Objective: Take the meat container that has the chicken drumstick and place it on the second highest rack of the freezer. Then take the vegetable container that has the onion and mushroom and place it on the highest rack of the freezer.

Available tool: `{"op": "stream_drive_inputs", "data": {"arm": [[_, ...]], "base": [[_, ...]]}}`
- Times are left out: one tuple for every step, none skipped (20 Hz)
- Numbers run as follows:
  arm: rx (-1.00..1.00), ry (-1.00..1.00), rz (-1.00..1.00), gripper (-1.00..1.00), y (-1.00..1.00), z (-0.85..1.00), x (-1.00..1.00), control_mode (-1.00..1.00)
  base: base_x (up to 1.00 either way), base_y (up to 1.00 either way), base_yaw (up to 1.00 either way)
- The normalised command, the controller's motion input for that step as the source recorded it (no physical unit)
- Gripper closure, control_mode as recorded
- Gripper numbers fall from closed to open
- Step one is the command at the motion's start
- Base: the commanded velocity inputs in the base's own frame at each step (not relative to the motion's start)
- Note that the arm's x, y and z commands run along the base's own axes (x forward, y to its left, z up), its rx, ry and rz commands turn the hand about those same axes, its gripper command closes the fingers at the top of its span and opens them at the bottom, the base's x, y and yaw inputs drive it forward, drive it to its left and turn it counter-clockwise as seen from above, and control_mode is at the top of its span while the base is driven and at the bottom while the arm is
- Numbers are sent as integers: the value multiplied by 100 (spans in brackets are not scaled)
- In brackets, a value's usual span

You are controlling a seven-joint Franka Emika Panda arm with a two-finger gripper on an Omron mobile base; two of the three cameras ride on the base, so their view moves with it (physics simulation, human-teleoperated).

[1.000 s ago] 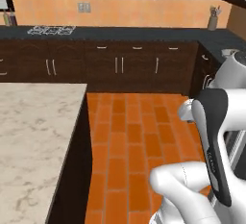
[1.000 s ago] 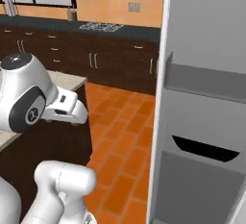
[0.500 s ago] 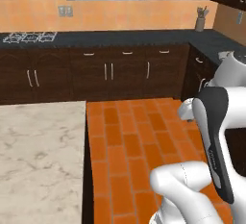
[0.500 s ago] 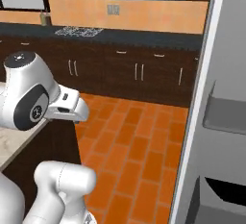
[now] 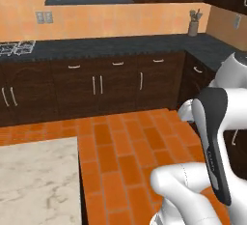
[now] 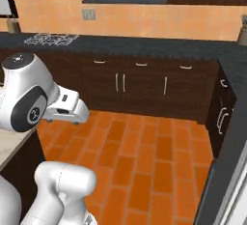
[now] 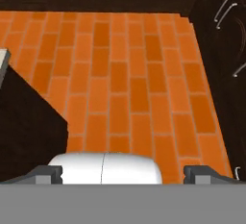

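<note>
Orange brick floor (image 5: 125,147) fills the kitchen between dark cabinets (image 5: 96,86) and a marble island (image 5: 34,180). No meat container is in sight, so keep turning the base toward it; the pincer (image 7: 123,172) hangs spread, empty.

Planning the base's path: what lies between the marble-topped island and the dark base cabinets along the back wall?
Bare orange brick floor separates the marble island from the dark cabinets, seen in the left base view.
</note>
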Motion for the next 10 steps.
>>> {"op": "stream_drive_inputs", "data": {"arm": [[0,0,0,-100,0,0,0,100],[0,0,0,-100,0,0,0,100],[0,0,0,-100,0,0,0,100],[0,0,0,-100,0,0,0,100],[0,0,0,-100,0,0,0,100],[0,0,0,-100,0,0,0,100],[0,0,0,-100,0,0,0,100],[0,0,0,-100,0,0,0,100],[0,0,0,-100,0,0,0,100],[0,0,0,-100,0,0,0,100]], "base": [[100,-19,-23],[100,-21,-25],[100,-16,-29],[100,-6,-31],[100,-4,-31],[100,0,-38],[100,0,-40],[100,0,-42],[100,0,-45],[100,5,-47]]}}
